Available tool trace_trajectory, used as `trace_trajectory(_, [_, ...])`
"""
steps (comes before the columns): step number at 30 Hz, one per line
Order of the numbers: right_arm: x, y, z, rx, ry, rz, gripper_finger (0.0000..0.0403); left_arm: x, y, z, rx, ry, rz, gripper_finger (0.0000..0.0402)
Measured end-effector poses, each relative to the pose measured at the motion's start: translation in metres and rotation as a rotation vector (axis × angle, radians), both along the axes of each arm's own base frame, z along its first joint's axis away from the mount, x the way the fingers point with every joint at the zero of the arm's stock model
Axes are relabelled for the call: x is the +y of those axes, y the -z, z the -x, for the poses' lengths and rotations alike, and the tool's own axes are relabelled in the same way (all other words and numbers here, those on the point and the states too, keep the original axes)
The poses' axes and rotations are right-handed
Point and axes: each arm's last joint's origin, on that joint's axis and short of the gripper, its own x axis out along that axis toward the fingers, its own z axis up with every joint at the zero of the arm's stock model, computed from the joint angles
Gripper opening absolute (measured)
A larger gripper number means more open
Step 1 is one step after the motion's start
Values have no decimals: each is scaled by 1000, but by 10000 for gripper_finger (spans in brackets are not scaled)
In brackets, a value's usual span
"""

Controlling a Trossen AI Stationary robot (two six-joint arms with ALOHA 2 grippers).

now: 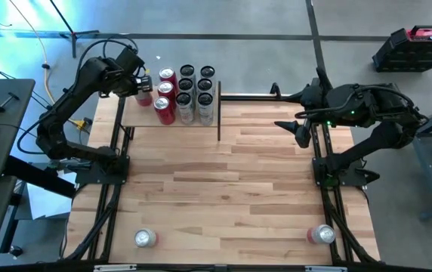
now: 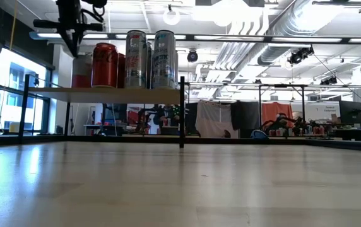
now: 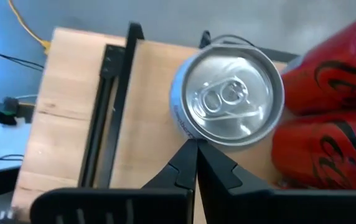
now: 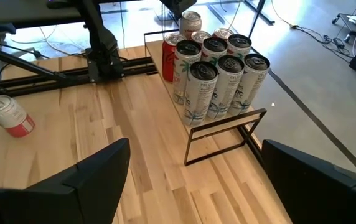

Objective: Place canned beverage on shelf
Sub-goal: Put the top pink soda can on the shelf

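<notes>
Two grippers: the left gripper (image 3: 195,149) hangs over the left end of the shelf (image 1: 137,113), its fingers pressed together with nothing between them; the right gripper (image 1: 295,128) waits spread wide above the table's right side.
Newest can: a silver can (image 1: 143,96) stands upright on the shelf board at the left of the group, just beside the red cans (image 1: 165,106).
Left wrist view only: the silver lid and pull tab of that can (image 3: 228,99), right below the closed fingertips, with two red cans (image 3: 327,118) against its side.
Low view only: the shelf (image 2: 105,93) is raised on thin black posts, and the cans (image 2: 133,60) stand well above the table (image 2: 180,183).
Right wrist view only: six tall pale cans (image 4: 218,78) in rows at the shelf's near end.
High view only: two cans standing on the table near the front edge, one left (image 1: 145,239), one right (image 1: 322,235).
</notes>
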Motion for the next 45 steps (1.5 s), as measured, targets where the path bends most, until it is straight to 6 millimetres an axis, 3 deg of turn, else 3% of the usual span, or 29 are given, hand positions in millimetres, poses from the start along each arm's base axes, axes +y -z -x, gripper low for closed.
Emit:
trace_trajectory(17, [0, 0, 0, 1, -1, 2, 348, 6, -5, 2, 91, -88, -154, 1])
trace_trajectory(25, [0, 0, 0, -4, 4, -11, 348, 4, -30, -10, -56, -44, -292, 0])
trace_trajectory(37, [0, 0, 0, -12, 17, -32, 348, 32, -3, -39, 0, 21, -192, 0])
trace_trajectory(45, [0, 0, 0, -14, 13, -43, 348, 29, -3, -37, 7, 29, -170, 0])
